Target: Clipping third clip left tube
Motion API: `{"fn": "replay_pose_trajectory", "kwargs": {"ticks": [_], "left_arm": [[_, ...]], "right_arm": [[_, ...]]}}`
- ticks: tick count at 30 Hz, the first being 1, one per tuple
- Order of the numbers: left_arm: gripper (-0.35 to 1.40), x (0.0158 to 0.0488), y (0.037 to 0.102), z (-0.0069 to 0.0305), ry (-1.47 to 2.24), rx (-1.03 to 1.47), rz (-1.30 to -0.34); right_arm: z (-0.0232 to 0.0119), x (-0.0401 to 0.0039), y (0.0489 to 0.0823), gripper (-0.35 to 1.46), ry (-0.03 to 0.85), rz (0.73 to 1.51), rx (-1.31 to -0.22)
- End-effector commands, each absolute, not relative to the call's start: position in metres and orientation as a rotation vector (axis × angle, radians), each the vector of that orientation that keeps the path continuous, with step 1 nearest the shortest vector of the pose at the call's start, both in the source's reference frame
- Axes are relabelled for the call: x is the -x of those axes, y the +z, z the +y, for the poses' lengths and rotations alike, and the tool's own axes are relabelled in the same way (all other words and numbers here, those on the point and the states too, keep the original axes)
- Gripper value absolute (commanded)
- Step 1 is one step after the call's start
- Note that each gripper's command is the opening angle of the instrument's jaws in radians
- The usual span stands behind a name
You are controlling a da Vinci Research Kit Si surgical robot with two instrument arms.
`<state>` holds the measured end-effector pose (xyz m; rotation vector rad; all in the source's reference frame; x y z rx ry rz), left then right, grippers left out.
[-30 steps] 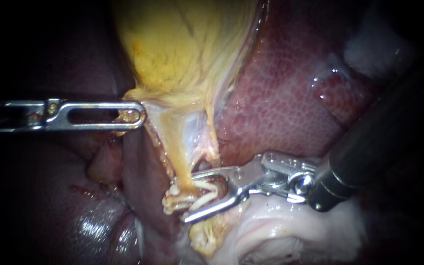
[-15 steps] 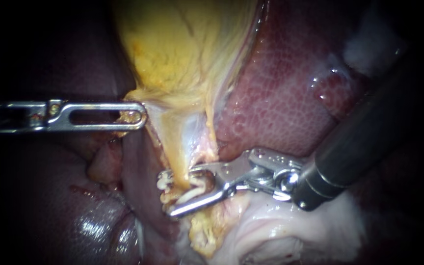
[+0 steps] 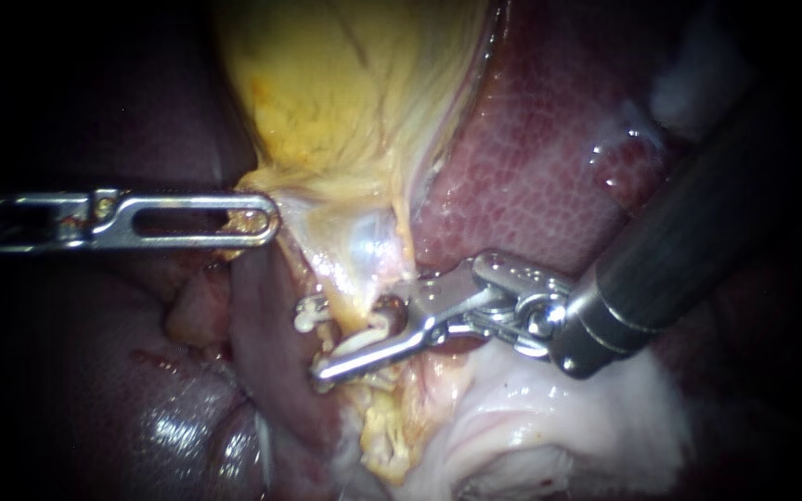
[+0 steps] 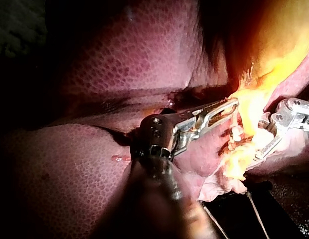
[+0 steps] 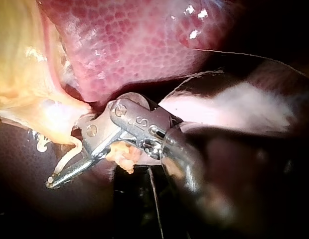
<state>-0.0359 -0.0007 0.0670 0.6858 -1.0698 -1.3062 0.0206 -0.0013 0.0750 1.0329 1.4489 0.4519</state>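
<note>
My slender steel left instrument [image 3: 254, 221] comes in level, and its slotted hand is clenched on the lower edge of the yellow, fatty gallbladder [image 3: 327, 93], both jaws pressed onto that tissue. From there a pale yellow tube [image 3: 350, 301] runs down, with the mottled dark red liver [image 3: 531, 186] beside and behind it. My dark-shafted right instrument [image 3: 313, 341] reaches across to the tube. The two jaws of its hand stand apart, one on each side of the tube, so the tube passes through the gap between them. A white curved plastic clip [image 3: 368, 336] sits in that hand, grasped between the jaws and bent around the tube. In the right wrist view the clip lies along the lower jaw, close against the yellow tissue. Soft white tissue [image 3: 531, 417] lies just under the right instrument
</note>
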Motion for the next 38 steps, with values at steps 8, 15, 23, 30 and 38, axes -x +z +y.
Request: {"fn": "replay_pose_trajectory", "kwargs": {"ticks": [8, 15, 23, 30, 38], "left_arm": [[-0.35, 0.0359, 0.0671, -0.0008, -1.305, -0.685, -1.070], [-0.35, 0.0359, 0.0672, -0.0008, -1.305, -0.685, -1.070], [-0.35, 0.0359, 0.0672, -0.0008, -1.305, -0.685, -1.073], [-0.35, 0.0359, 0.0672, -0.0008, -1.305, -0.684, -1.073], [-0.35, 0.0362, 0.0673, -0.0008, -1.307, -0.683, -1.073]], "right_arm": [[-0.0013, -0.0209, 0.0751, 0.50, 0.454, 1.449, -1.031], [-0.0011, -0.0198, 0.0756, -0.35, 0.540, 1.379, -1.165], [-0.0010, -0.0197, 0.0762, -0.35, 0.554, 1.379, -1.150], [-0.0008, -0.0194, 0.0765, -0.35, 0.554, 1.379, -1.150], [-0.0009, -0.0190, 0.0765, -0.35, 0.553, 1.379, -1.151]]}}
